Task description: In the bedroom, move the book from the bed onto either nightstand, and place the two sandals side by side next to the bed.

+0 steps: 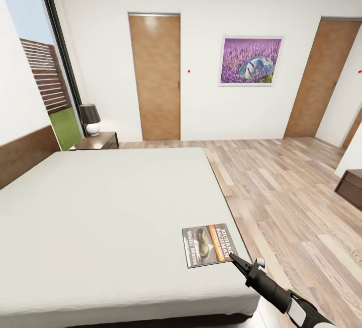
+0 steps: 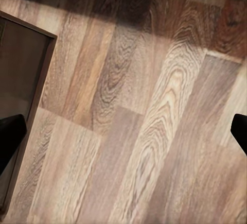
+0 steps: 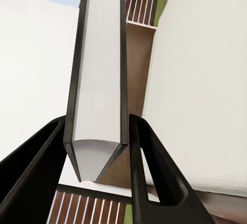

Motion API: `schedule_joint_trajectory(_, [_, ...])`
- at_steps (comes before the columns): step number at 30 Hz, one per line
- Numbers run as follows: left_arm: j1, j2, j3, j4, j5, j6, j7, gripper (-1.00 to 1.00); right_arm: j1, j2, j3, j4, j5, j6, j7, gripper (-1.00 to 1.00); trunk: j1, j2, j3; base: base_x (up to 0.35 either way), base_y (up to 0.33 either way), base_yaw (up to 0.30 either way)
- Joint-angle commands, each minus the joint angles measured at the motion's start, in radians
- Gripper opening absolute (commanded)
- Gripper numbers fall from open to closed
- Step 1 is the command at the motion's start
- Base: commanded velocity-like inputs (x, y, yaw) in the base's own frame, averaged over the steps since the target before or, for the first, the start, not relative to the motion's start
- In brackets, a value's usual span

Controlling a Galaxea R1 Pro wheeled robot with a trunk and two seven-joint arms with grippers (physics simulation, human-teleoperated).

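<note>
Large low bed with light-grey mattress (image 1: 100,217) running off left and bottom frame edges. Black right gripper (image 1: 234,258) covering lower right corner of small dark paperback book (image 1: 207,245); arm leaving lower right corner. Dark brown wooden cabinet (image 1: 352,187) being cut by right edge.

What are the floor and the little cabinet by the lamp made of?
The floor looks like light wood planks, with visible grain and board seams. The cabinet looks like dark brown wood with a glossy top, though it is too small to be sure.
</note>
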Motion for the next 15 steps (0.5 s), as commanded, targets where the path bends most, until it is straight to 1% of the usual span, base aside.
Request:
schedule_joint_trajectory(1, [-0.001,0.0,-0.008,0.001,0.011,-0.002,-0.005,1.0,0.0,0.0,0.005,0.0,-0.008,0.01,0.002,-1.0,-0.004,0.007,0.002,0.0,0.0,0.0])
schedule_joint_trajectory(10, [-0.001,-0.003,-0.008,0.001,0.011,-0.001,-0.005,1.0,0.0,-0.001,0.005,0.001,-0.008,0.011,0.002,-1.0,-0.038,0.07,0.03,0.0,0.0,0.006])
schedule_joint_trajectory(15, [-0.001,-0.005,-0.008,0.001,0.011,-0.002,-0.005,1.0,0.0,-0.001,0.005,0.001,-0.008,0.01,0.003,-1.0,-0.058,0.105,0.043,0.0,0.0,0.098])
